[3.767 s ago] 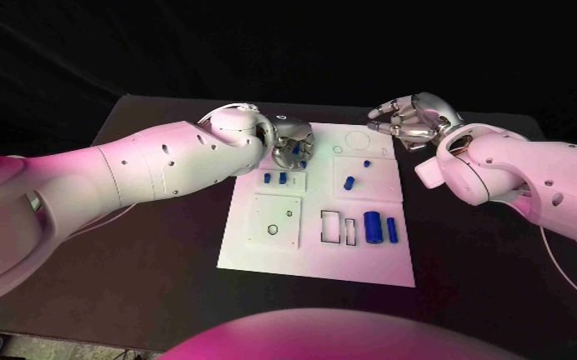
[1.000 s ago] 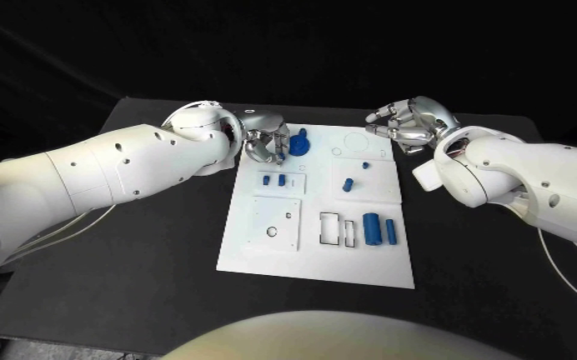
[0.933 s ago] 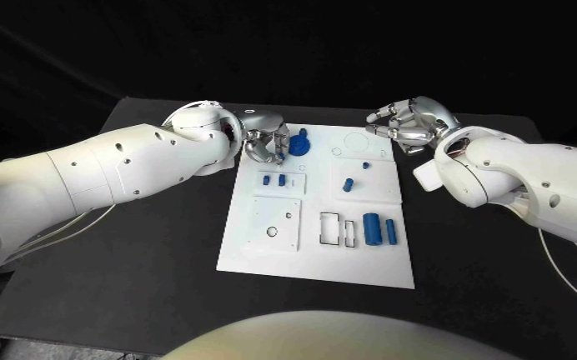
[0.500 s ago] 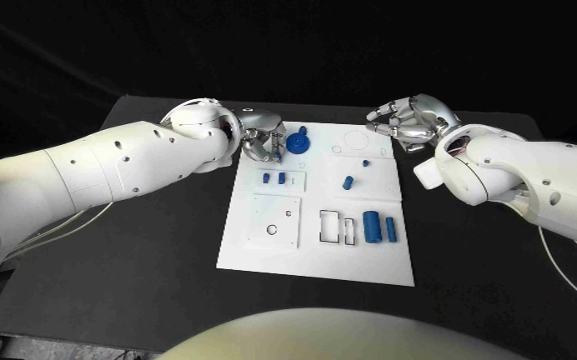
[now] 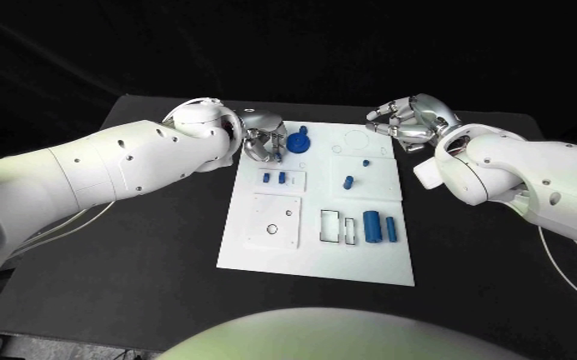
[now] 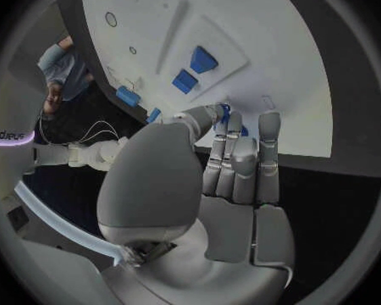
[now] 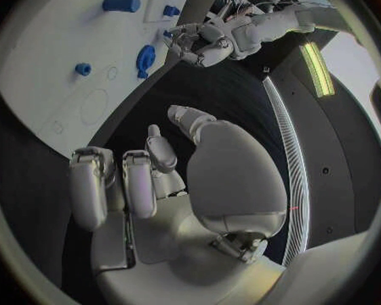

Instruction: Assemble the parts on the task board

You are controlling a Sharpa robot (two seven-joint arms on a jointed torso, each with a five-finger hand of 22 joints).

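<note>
Task early on: left robot hand, fingers curled on a small blue piece, sits beside round blue plastic part at far end of white rectangular task board on black counter; right robot hand curled, empty; several blue pieces look unseated.

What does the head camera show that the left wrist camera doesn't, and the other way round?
Head view: the board edge to edge, the long white left arm, and a clear look at the right hand, fingers curled, beside the board's far corner. Left wrist view: the left hand from behind, fingertips on a blue piece. Both: the white board and two small blue pieces.
</note>
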